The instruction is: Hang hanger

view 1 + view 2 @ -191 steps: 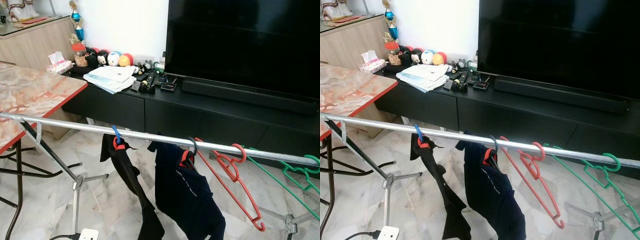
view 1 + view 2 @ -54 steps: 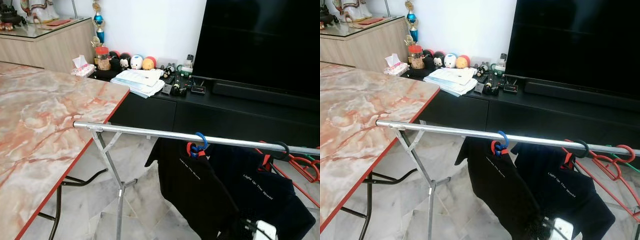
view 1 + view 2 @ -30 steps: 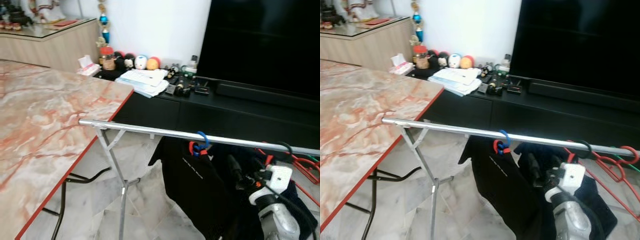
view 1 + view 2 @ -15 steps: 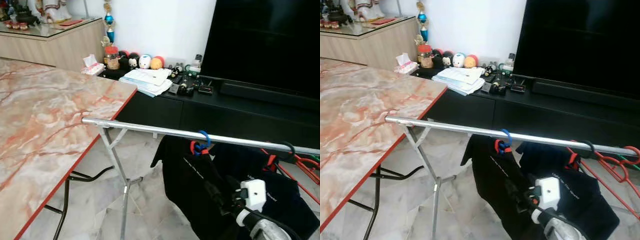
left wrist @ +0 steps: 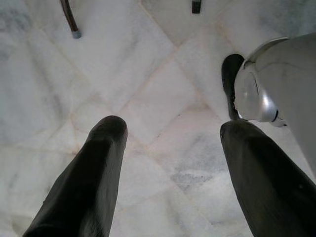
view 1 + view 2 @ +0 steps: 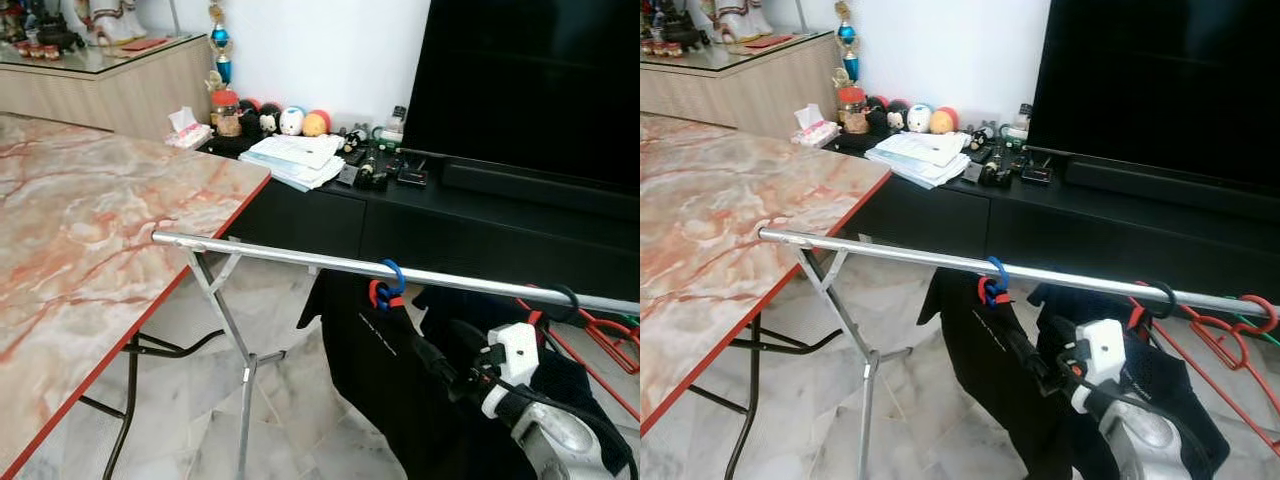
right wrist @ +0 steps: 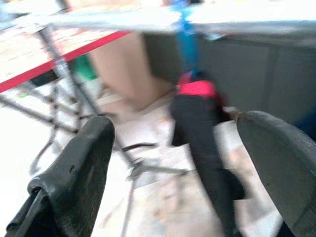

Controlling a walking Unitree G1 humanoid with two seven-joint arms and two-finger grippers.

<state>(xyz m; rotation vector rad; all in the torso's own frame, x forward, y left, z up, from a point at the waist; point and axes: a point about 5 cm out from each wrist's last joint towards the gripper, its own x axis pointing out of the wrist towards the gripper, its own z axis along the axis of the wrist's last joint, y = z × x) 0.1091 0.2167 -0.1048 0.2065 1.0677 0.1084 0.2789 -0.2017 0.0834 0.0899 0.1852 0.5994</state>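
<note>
A metal drying rail (image 6: pixel 280 256) runs across in front of me. A blue-hooked hanger (image 6: pixel 387 282) with a red neck hangs on it and carries a black shirt (image 6: pixel 365 365). Further right, a black-hooked hanger (image 6: pixel 568 296) holds a second dark shirt, partly hidden by my arm. My right gripper (image 6: pixel 432 352) is raised just below the rail, right of the blue hook. In the right wrist view it (image 7: pixel 173 126) is open, with the blue hook (image 7: pixel 186 37) and red neck between its fingers, apart from them. My left gripper (image 5: pixel 172 126) hangs open over the marble floor.
A marble-topped table (image 6: pixel 80 240) with a red edge stands at the left, close to the rail's end. Behind the rail are a black TV cabinet (image 6: pixel 470 230), a large TV (image 6: pixel 540 90) and stacked papers (image 6: pixel 295 158). Empty red hangers (image 6: pixel 612 330) hang at the rail's far right.
My right gripper has risen from the bottom of the view and reached further left toward the blue-hooked hanger. The camera has shifted slightly. The hangers stay on the rail.
</note>
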